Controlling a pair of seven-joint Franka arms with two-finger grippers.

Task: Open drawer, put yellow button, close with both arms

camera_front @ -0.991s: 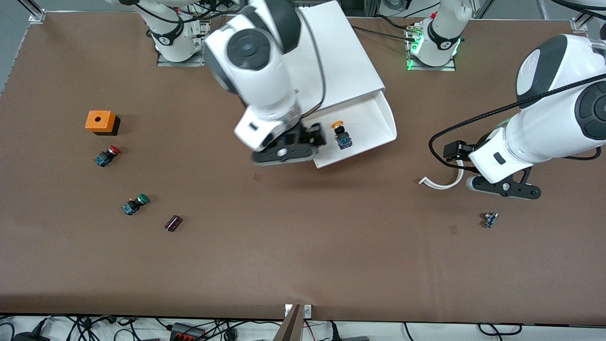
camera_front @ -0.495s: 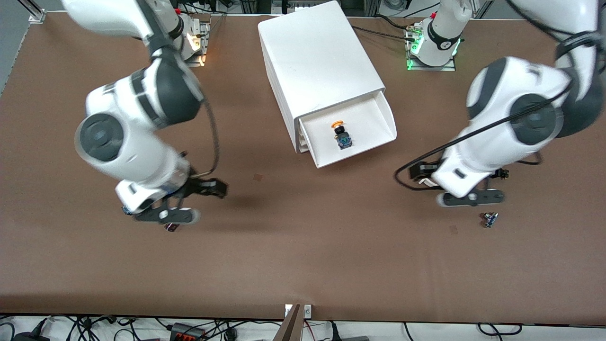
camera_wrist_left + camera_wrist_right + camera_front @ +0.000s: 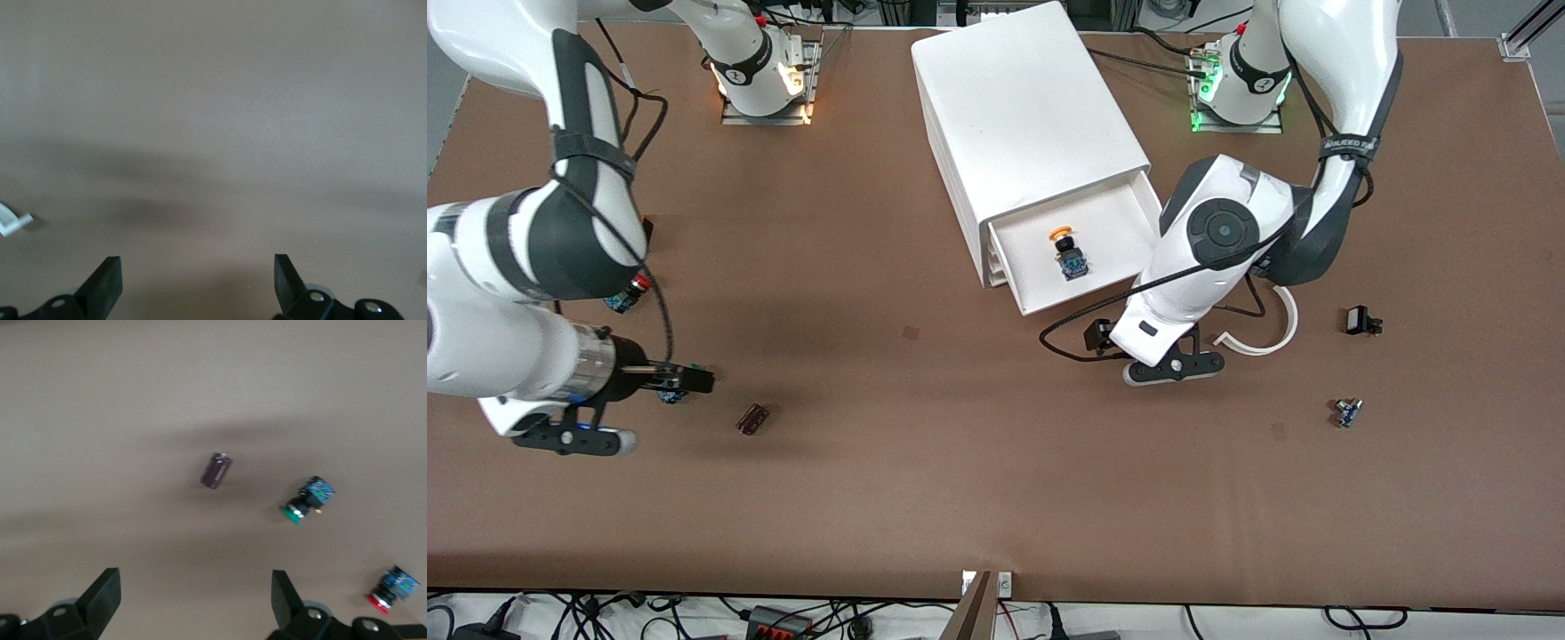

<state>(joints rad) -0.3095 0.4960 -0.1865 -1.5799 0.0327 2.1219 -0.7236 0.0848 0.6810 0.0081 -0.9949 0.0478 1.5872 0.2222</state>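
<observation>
Lying in the pulled-out top drawer (image 3: 1129, 227) of the white cabinet (image 3: 1023, 107): yellow button (image 3: 1069, 252), on its side on the tray floor, touched by neither arm. Just off the drawer's open front, over bare table (image 3: 978, 480): left gripper (image 3: 197, 283), fingers spread wide, holding nothing. Beside it on the table, toward the left arm's end: curved white strip (image 3: 1267, 333), small black part (image 3: 1360, 321), tiny blue part (image 3: 1347, 412). Well apart, up over the right arm's end of the table: right gripper (image 3: 195, 600), likewise wide open and empty. Below and near it: green button (image 3: 307, 501), red button (image 3: 390, 590), dark maroon piece (image 3: 215, 471).
</observation>
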